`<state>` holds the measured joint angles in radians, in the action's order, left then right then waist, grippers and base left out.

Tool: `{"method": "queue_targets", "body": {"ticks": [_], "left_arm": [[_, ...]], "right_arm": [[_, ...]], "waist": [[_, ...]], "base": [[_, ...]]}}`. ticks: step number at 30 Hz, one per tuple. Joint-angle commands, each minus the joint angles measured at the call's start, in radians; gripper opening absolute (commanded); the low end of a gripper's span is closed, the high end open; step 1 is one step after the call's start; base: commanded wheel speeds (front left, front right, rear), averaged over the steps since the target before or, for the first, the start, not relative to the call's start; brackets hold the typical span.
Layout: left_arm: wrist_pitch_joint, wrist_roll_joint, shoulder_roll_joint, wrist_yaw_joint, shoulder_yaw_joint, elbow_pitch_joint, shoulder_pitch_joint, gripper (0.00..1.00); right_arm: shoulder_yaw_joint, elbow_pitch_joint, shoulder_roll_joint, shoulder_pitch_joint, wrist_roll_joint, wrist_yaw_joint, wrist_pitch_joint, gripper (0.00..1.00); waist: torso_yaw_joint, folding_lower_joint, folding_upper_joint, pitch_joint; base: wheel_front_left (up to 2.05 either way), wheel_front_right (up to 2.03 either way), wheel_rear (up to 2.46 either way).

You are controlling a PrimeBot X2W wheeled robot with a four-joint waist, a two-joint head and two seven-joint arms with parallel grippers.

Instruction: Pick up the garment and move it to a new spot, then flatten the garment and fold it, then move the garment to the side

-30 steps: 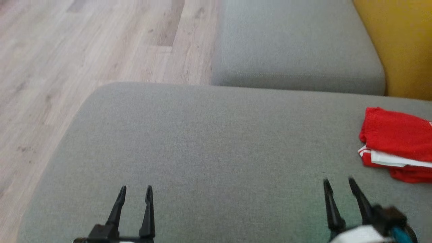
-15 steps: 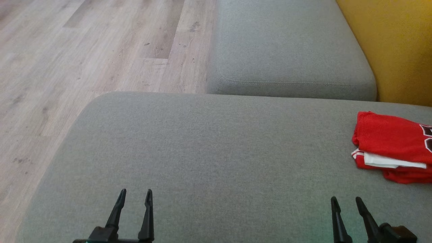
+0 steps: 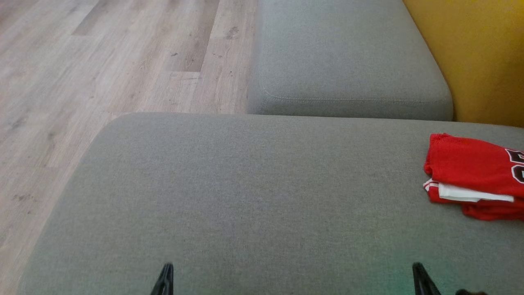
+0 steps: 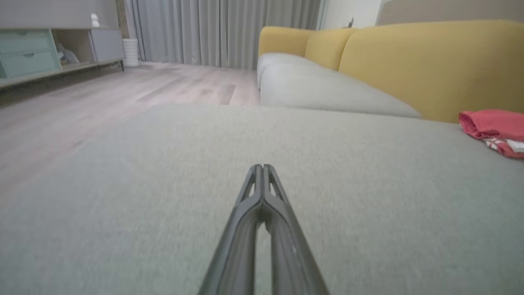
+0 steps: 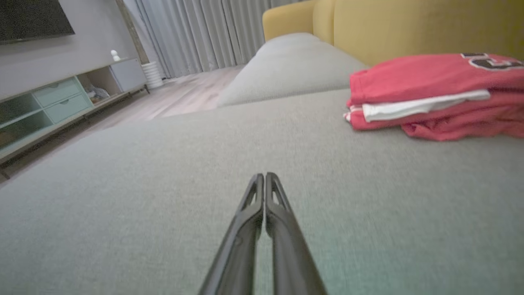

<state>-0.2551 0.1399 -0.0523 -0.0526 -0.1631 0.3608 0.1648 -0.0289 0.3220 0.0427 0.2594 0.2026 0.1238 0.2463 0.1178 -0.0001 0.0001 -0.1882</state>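
Far left of the head view: pale wood floor (image 3: 102, 61), dropping away past the rounded edge of the grey seat cushion (image 3: 254, 184). Bottom edge, left of centre: left gripper (image 3: 167, 268), fingers pressed flat together, holding nothing. Bottom edge, towards the right: right gripper (image 3: 416, 268), likewise pinched closed and empty. Right edge, mid-height: red garment (image 3: 470, 172), folded in layers with a white band showing, lying on the cushion just below the yellow backrest (image 3: 470, 53), well apart from both grippers and partly cut off by the frame.

Judging by that folded pile off to the side, probably little left to do. Possible trouble:
- Reaching in with closed fingers: shoving rather than gripping, with the layers sliding and the fold undone.
- Catching the lowest red layer, poking out at the pile's lower right: the stack dragged open.
- Raking the tips low across the cushion: snagging the weave.

Upper left of the left wrist view: low cabinet (image 4: 41, 71).
- Two teal drawers (image 4: 24, 53), closed, contents hidden.
- Just right of them, an open compartment (image 4: 69, 51) holding something pale, too blurred to name.
- Further right, by the curtain, a white ribbed tub (image 4: 131, 52), inside not visible.
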Motion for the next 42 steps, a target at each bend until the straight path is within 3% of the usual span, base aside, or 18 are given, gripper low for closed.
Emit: {"method": "queue_targets", "body": {"ticks": [1, 42], "left_arm": [[0.007, 0.019, 0.0, -0.001, 0.007, -0.013, -0.02, 0.0], [0.125, 0.502, 0.001, -0.027, 0.095, -0.049, -0.102, 0.0]], "right_arm": [[0.003, -0.015, 0.0, -0.015, 0.019, 0.0, -0.005, 0.0], [0.049, -0.037, 0.003, -0.131, 0.48, 0.002, -0.123, 0.0]], "waist": [[-0.001, 0.0001, -0.0001, 0.002], [-0.04, 0.0001, -0.0001, 0.065]], "base": [[0.0, 0.0, 0.0], [0.0, 0.0, 0.0]]}}
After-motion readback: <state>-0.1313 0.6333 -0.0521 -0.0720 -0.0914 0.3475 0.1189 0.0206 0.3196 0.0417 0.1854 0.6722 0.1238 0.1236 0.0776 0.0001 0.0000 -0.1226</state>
